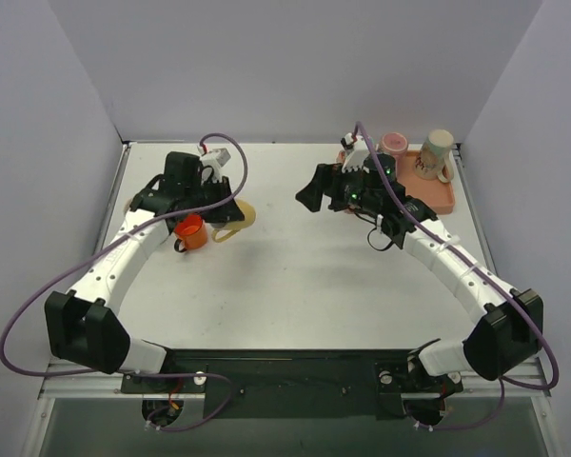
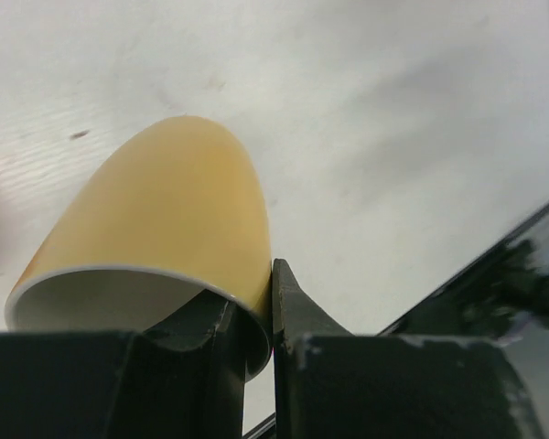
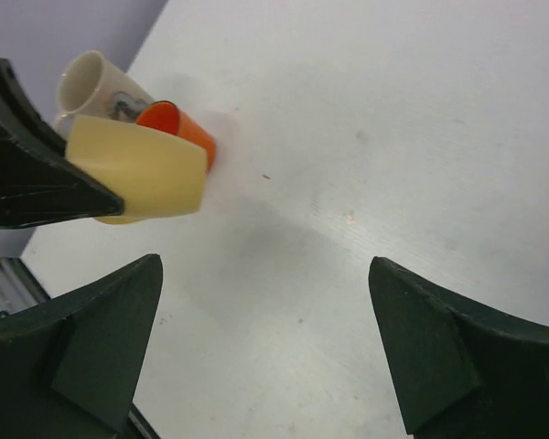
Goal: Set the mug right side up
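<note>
A yellow mug [image 1: 240, 215] is held off the table at the left, tilted on its side. My left gripper [image 1: 225, 198] is shut on its rim. In the left wrist view one finger is inside the mug [image 2: 165, 210] and the other presses its outer wall, with the gripper [image 2: 273, 311] at the rim. The right wrist view shows the yellow mug [image 3: 137, 167] at the upper left with the left finger on it. My right gripper [image 1: 310, 196] is open and empty above the table's middle; its fingertips [image 3: 412, 311] are far apart in its own view [image 3: 265, 302].
An orange cup [image 1: 191, 231] stands beside the left arm, also in the right wrist view [image 3: 178, 125], with a white mug [image 3: 93, 84] behind it. A pink tray [image 1: 440, 194] at the back right holds a pink cup [image 1: 393, 144] and a cream mug [image 1: 436, 150].
</note>
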Robot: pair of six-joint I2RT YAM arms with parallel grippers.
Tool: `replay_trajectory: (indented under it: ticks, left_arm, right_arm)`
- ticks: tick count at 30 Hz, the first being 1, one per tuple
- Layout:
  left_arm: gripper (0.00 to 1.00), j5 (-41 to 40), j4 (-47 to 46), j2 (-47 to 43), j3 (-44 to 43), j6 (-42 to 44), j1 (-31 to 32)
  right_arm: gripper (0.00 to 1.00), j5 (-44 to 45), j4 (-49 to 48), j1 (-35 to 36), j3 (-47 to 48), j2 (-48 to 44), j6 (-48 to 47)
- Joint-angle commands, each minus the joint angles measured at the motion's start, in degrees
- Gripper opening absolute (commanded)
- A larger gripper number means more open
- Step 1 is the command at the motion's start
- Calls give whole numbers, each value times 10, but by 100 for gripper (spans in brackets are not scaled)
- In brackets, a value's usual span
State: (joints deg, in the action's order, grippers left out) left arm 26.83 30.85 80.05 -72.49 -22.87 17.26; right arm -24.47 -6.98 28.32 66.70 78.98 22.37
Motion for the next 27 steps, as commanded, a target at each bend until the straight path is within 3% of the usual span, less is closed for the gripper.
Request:
replay_trajectory:
  ticks: [1, 6, 9, 15, 27]
  left_arm:
    - [0, -154, 179, 18, -92, 243, 32]
    - [0, -221, 268, 27, -101, 371, 87]
    - [0, -278, 294, 42, -89, 404, 93]
    - [0, -254, 283, 98, -142, 361, 102]
    - [0, -336, 207, 164, -77, 358, 107]
  right_arm:
    - [89, 74, 90, -22, 16, -46, -79]
    - [89, 106, 106, -32, 12, -62, -109]
    - [90, 116, 110, -37, 12, -64, -115]
    - [90, 105, 111, -38, 23, -42, -104]
    - [90, 167, 128, -58, -9, -62, -133]
